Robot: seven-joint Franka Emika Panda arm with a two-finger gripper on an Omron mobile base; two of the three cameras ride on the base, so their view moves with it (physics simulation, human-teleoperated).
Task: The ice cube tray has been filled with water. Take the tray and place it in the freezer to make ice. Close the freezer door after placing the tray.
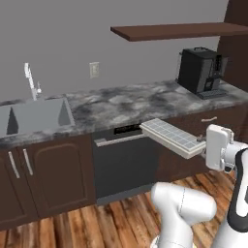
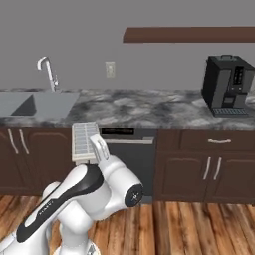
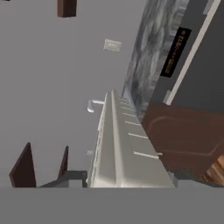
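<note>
Above the floor, in front of the dishwasher [image 1: 123, 162], the gripper [image 1: 206, 145] carries the ice cube tray [image 1: 172, 137].

Its jaws are closed on one short end of the tray, which sticks out from them toward ten o'clock in the left base view, nearly level and off the counter [image 1: 121, 104]. I judge this is the carry step: the tray is lifted, but no freezer appears. The next move must bring the tray to the freezer and keep it flat, so the water does not spill.

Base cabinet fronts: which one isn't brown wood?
The dishwasher under the counter, between the sink and the coffee machine: flat dark grey panel, one horizontal bar handle. The others are brown panelled doors.
</note>
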